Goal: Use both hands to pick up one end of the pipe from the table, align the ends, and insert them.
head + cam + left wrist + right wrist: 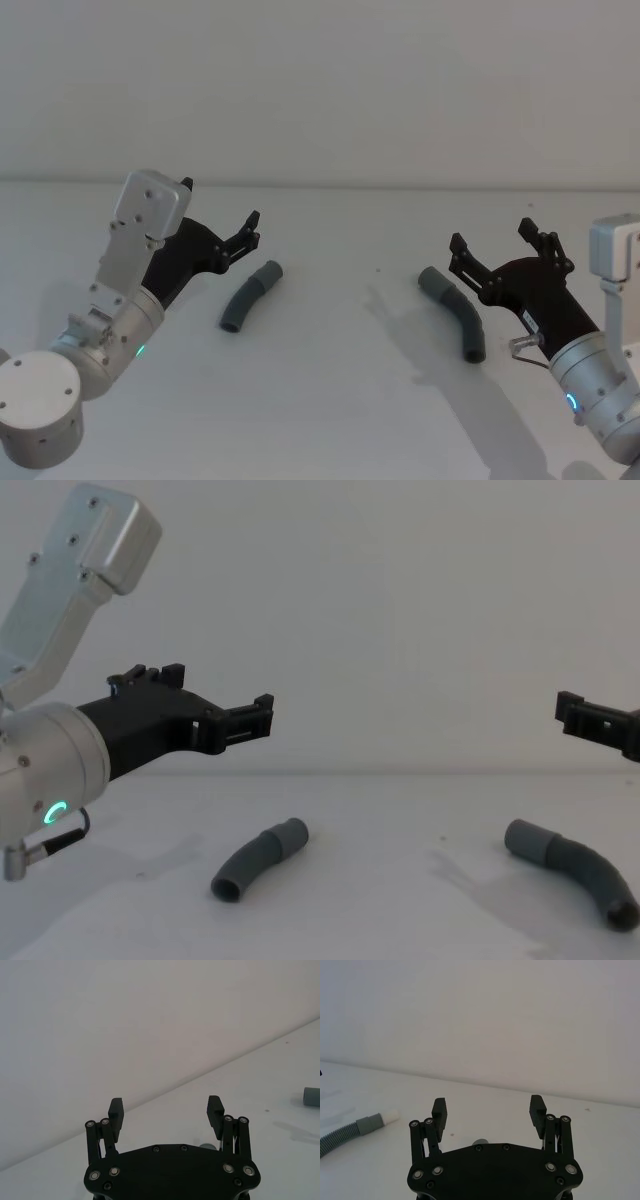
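Two curved dark-grey pipe pieces lie apart on the white table (330, 400). The left piece (250, 297) (255, 860) sits just right of my left gripper (220, 202) (225, 695), which hovers open and holds nothing (165, 1105). The right piece (455, 312) (578, 868) lies just left of my right gripper (492, 233) (488, 1104), also open and holding nothing. In the right wrist view a ribbed piece (342, 1135) shows its grey cuff (370, 1123) with a white tip (391, 1115). A plain grey cuff (311, 1096) shows at the edge of the left wrist view.
A plain white wall (320, 90) stands behind the table's far edge. Bare tabletop lies between the two pieces and in front of them. My right gripper's tip (600, 720) enters the chest view from its right edge.
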Motion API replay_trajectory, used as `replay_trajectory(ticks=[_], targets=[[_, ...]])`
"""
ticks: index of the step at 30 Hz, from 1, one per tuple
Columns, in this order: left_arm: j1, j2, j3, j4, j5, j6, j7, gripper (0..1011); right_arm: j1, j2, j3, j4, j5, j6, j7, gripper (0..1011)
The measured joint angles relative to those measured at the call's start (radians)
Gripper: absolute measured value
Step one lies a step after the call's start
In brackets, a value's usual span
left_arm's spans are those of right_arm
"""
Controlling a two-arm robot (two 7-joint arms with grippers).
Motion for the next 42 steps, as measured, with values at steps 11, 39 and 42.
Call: replay_trajectory(ticks=[11, 39, 42], targets=[[0.0, 0.0, 0.0, 0.0, 0.0, 0.0, 0.0, 1001, 0.0, 0.0, 0.0, 0.0, 0.0, 0.0, 0.0, 1001], [0.0, 0.0, 0.0, 0.0, 0.0, 0.0, 0.0, 1001, 0.0, 0.0, 0.0, 0.0, 0.0, 0.0, 0.0, 1001], [0.0, 0.0, 0.0, 0.0, 0.0, 0.0, 0.0, 1001, 0.0, 0.0, 0.0, 0.0, 0.0, 0.0, 0.0, 1001]])
